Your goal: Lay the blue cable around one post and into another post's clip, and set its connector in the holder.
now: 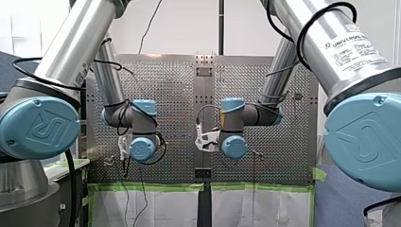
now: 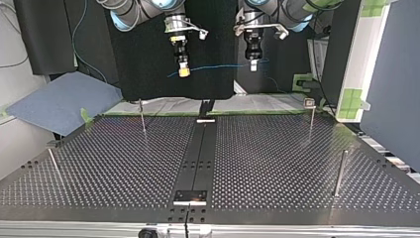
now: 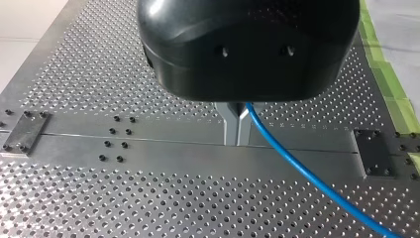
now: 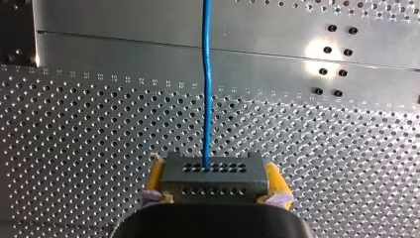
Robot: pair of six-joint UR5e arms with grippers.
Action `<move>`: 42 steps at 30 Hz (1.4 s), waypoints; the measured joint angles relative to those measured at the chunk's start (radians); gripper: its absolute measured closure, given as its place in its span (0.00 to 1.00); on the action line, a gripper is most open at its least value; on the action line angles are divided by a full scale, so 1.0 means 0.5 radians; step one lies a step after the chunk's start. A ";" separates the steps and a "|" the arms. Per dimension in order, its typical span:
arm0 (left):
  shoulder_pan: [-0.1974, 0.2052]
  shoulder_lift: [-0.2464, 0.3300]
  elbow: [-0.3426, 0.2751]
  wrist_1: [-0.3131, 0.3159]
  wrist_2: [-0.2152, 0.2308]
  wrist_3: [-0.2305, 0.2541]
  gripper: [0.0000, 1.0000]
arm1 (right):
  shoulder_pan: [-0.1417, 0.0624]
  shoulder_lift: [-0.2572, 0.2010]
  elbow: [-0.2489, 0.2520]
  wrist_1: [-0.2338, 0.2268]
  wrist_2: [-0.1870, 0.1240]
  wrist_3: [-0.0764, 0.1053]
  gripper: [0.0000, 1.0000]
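My right arm [image 1: 350, 47] carries the word "UNIVERSAL" on its upper sleeve; the smaller print under it is too fine to read. Across the top view from its left, my right gripper [image 2: 183, 72] has its yellow pads [image 4: 275, 182] clamped on the dark connector [image 4: 213, 179]. The blue cable [image 2: 218, 66] runs from it through the air to my left gripper [image 2: 253, 65], whose metal fingers [image 3: 229, 124] are pinched together on it, above the perforated table [image 2: 277, 148].
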 joint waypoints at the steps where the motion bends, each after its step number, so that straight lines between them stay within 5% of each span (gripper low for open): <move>1: -0.001 0.001 0.000 -0.003 0.000 0.001 0.98 | 0.000 0.000 0.000 0.001 0.000 0.000 1.00; 26: 0.016 -0.035 -0.046 0.005 -0.006 0.013 0.98 | 0.002 0.002 -0.002 0.004 -0.002 0.002 1.00; 36: 0.016 -0.035 -0.046 0.005 -0.006 0.013 0.98 | 0.131 0.135 -0.135 0.137 -0.045 0.051 1.00; 42: 0.016 -0.035 -0.046 0.005 -0.006 0.013 0.98 | 0.160 0.238 -0.215 0.240 -0.046 0.052 1.00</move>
